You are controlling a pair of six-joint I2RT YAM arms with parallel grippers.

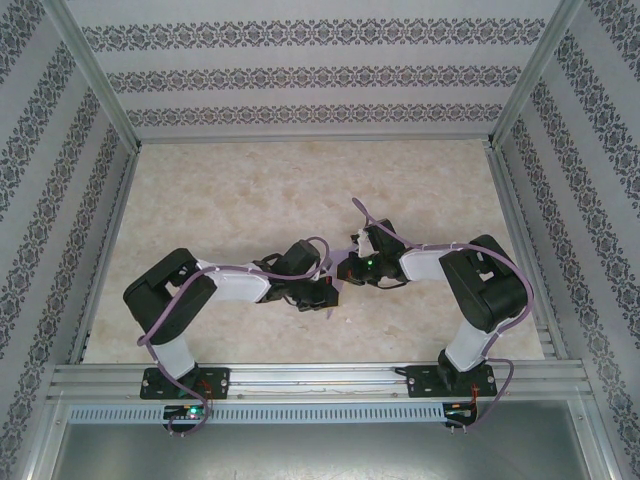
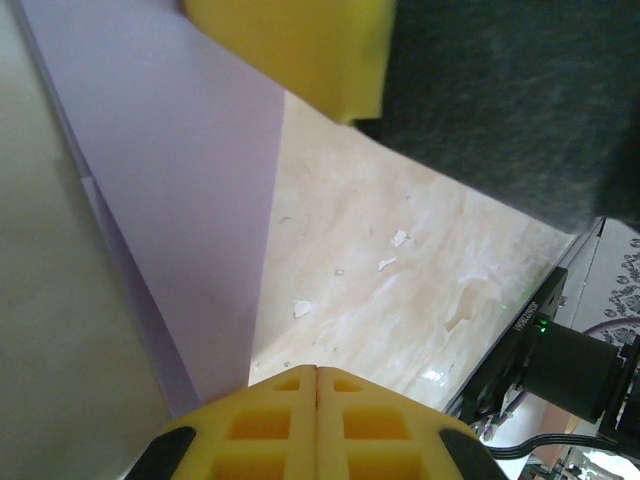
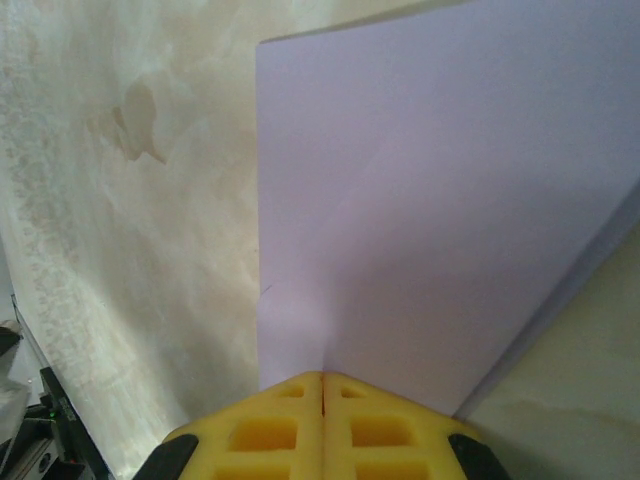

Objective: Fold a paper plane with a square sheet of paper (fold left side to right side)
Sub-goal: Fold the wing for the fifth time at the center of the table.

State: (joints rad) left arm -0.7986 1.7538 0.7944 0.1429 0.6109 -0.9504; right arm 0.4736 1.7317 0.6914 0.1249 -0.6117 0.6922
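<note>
The lilac square sheet of paper (image 3: 430,190) lies doubled over on the marbled table, a lower layer peeking out along one edge (image 2: 120,250). My right gripper (image 3: 322,378) is shut, its yellow tips pressed onto the paper near its straight edge, with nothing between them. My left gripper (image 2: 316,372) is shut too, with its tips just off the paper's edge over bare table. In the left wrist view a yellow pad (image 2: 300,45) of the right gripper rests on the sheet. From above, both grippers (image 1: 330,290) (image 1: 356,260) meet mid-table and hide most of the paper (image 1: 343,270).
The beige marbled tabletop (image 1: 250,190) stretches behind and beside the arms. Patterned walls and metal frame rails (image 1: 100,90) enclose it. An aluminium rail (image 1: 320,378) carries both arm bases at the near edge. Small white flecks (image 2: 390,262) mark the table near the left gripper.
</note>
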